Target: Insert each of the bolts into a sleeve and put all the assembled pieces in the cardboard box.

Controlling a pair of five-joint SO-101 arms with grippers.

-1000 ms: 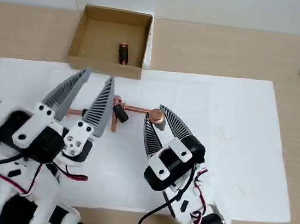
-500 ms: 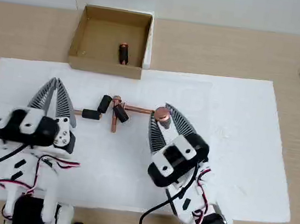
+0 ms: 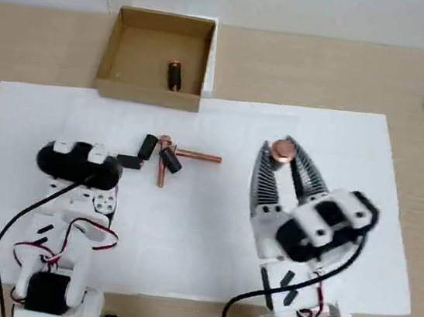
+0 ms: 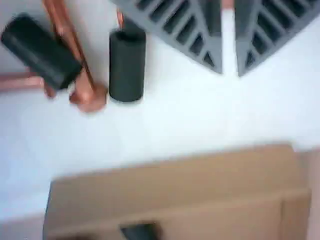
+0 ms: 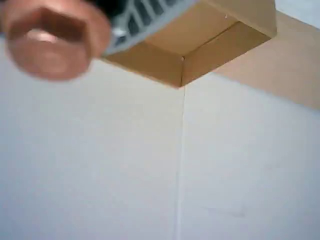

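White paper sheet (image 3: 186, 233), bolt (image 3: 281, 151) pinched in right end effector (image 3: 281, 146)

Both arms are white printed shells over black motor blocks — left arm (image 3: 77, 176) at lower left, right arm (image 3: 317, 223) at lower right. Red, white and black cables loop by each base. Left claw (image 4: 230, 65) and right claw (image 3: 281, 153) have grey, ribbed, tapering fingers (image 4: 185, 25).

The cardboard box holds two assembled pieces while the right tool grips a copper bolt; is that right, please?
Not quite: the high view shows one assembled piece in the cardboard box, not two. The right tool does grip a copper bolt.
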